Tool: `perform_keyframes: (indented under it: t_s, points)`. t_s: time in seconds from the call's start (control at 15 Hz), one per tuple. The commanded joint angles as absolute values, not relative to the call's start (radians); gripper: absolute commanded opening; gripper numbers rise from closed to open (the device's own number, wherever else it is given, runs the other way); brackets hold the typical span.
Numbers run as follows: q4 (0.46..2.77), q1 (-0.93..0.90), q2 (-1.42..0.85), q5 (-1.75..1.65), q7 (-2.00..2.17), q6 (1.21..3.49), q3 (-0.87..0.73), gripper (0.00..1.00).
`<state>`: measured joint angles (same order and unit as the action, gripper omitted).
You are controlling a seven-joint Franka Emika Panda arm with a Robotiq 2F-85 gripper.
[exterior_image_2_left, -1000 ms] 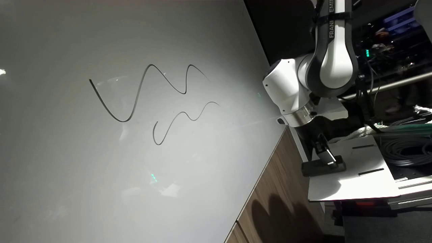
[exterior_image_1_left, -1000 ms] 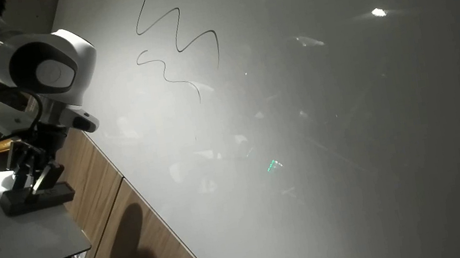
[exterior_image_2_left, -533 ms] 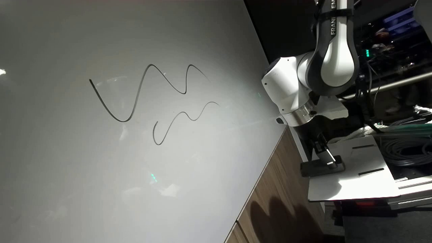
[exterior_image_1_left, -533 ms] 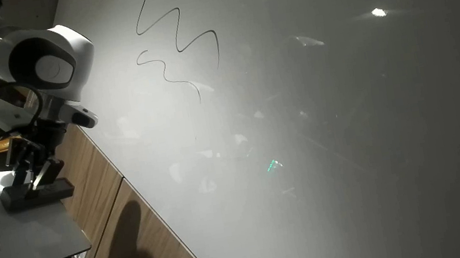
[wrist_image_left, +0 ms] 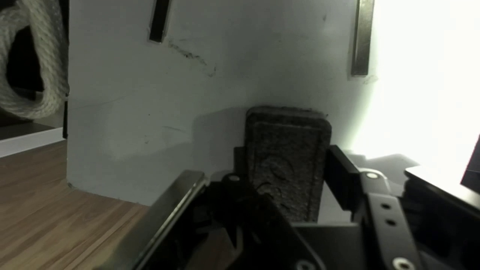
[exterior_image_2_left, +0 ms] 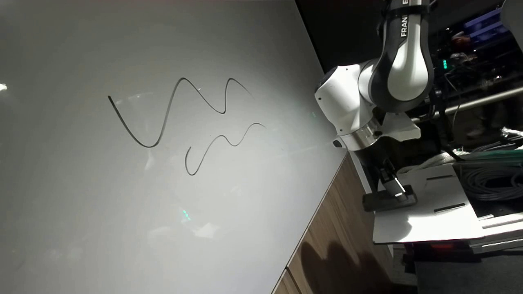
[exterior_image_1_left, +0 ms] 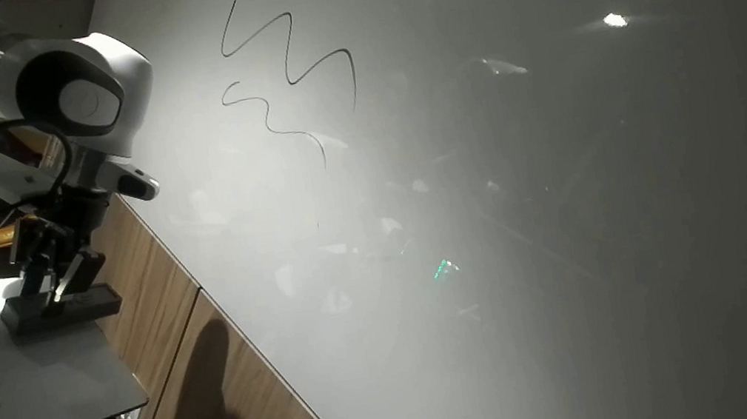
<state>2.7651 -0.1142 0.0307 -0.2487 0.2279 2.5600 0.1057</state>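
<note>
Hand: The robot's black hand (wrist_image_left: 285, 163) grips a dark, rectangular block (wrist_image_left: 290, 150) — its 2 fingers (wrist_image_left: 340, 176) set against the long sides.
Block: Clasped between the fingertips, it lies crosswise to the hand, jutting past the fingers at either end in both exterior views.
Bench: A pale bench (exterior_image_2_left: 433, 222) with 2 narrow slots (wrist_image_left: 159, 22) spreads beneath the block in the wrist view; whether the 2 touch cannot be told.
Whiteboard: 2 wavy black lines (exterior_image_2_left: 183, 78) cross a glossy whiteboard (exterior_image_2_left: 102, 212) — well apart from the hand and block.
Panels: Wood-grained panels (exterior_image_1_left: 274, 412) border the whiteboard, a dark shadow (exterior_image_1_left: 207, 415) falling over them.
Rope: A pale, looped rope (wrist_image_left: 48, 67) shows just beyond the bench's edge in the wrist view.
Cable: Coiled grey cable (exterior_image_2_left: 488, 195) lies beside the bench in an exterior view.
</note>
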Motion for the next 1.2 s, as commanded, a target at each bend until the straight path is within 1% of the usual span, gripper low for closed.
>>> perform_keyframes:
  t_s: [0.0,0.27,0.53,0.8,1.13]
  points:
    - [2.762,-0.141,0.148,-0.234,0.248,2.469,0.149,0.28]
    - [2.729,-0.197,0.305,-0.243,0.296,2.367,0.245,0.28]
    - [2.608,-0.226,0.377,-0.271,0.339,2.282,0.339,0.28]
    - [2.426,-0.199,0.353,-0.322,0.335,2.284,0.385,0.28]
    - [2.18,-0.168,0.257,-0.394,0.311,2.314,0.385,0.28]
